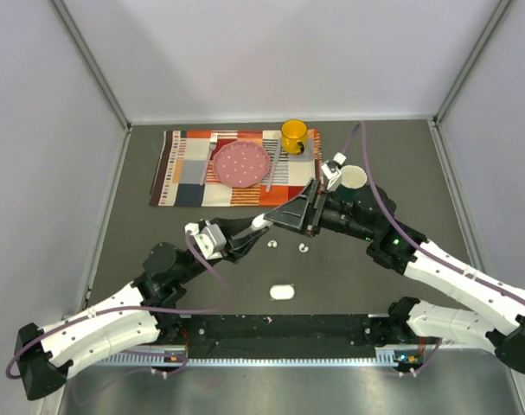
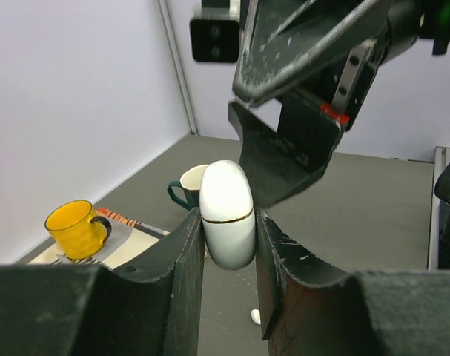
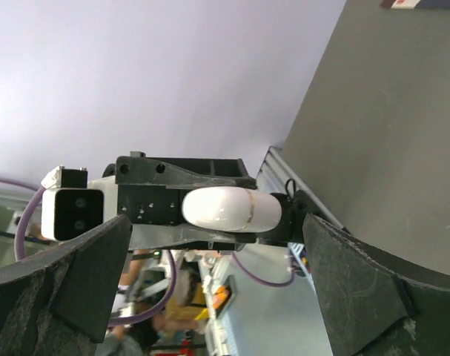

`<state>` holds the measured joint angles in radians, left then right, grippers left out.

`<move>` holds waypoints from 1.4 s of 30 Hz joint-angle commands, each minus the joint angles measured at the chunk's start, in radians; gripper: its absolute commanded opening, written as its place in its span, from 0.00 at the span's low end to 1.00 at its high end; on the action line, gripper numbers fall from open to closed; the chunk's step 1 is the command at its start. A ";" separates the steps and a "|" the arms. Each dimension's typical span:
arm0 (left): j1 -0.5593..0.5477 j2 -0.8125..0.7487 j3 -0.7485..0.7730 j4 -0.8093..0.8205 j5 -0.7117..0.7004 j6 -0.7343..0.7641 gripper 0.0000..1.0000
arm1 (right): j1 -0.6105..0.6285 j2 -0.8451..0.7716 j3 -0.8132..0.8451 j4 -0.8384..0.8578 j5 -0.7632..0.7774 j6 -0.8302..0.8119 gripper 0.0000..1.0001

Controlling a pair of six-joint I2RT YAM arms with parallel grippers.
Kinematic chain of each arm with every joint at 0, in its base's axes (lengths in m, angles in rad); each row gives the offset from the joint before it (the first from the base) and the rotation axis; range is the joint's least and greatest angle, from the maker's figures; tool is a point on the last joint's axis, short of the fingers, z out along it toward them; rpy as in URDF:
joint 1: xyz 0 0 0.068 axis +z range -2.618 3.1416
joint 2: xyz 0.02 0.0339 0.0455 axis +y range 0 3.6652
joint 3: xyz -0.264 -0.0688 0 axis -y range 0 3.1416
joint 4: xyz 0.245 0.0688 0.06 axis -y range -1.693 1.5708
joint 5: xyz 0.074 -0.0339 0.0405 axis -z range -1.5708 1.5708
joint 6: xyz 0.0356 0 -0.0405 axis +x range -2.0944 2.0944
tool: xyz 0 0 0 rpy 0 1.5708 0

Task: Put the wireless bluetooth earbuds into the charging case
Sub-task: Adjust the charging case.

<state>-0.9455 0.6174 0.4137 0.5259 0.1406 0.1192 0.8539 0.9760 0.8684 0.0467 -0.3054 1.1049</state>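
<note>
Two grippers: my left gripper is clamped on the case; my right gripper is spread wide and holds nothing.
Case: lifted off the table near the centre of the top view. The seam looks closed. I pinch its lower half, and the rounded lid end sticks out past my left fingertips.
Earbuds: two small white bits that I take for them lie on the table, side by side just below the meeting grippers in the top view. Neither is in the case or in a gripper. I cannot make out any more.
Key relation: the case lies straight ahead of my right gripper, in line with the gap between its fingers but untouched. In the right wrist view its long axis runs left to right, from one finger toward the other.
Nearer arm: the right, which faces the free lid end.
Step, as I judge it: open the lid before any bud goes in.
Next move needs: probably no wrist turn, just the right fingers closing on the case's ends as they stand.
Spare case: on the table, lower centre of the top view, well apart from both grippers.
</note>
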 commanded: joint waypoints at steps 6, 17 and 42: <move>-0.004 -0.019 0.022 0.158 -0.022 -0.004 0.00 | -0.024 0.084 -0.069 0.303 -0.107 0.230 0.90; -0.004 -0.013 0.011 0.166 -0.016 -0.019 0.00 | -0.024 0.127 -0.069 0.377 -0.141 0.297 0.65; -0.004 0.010 -0.007 0.158 -0.061 -0.050 0.42 | -0.024 0.141 -0.054 0.387 -0.178 0.316 0.09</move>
<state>-0.9463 0.6121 0.4110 0.6262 0.1066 0.0826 0.8345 1.1076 0.7918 0.3981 -0.4519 1.4181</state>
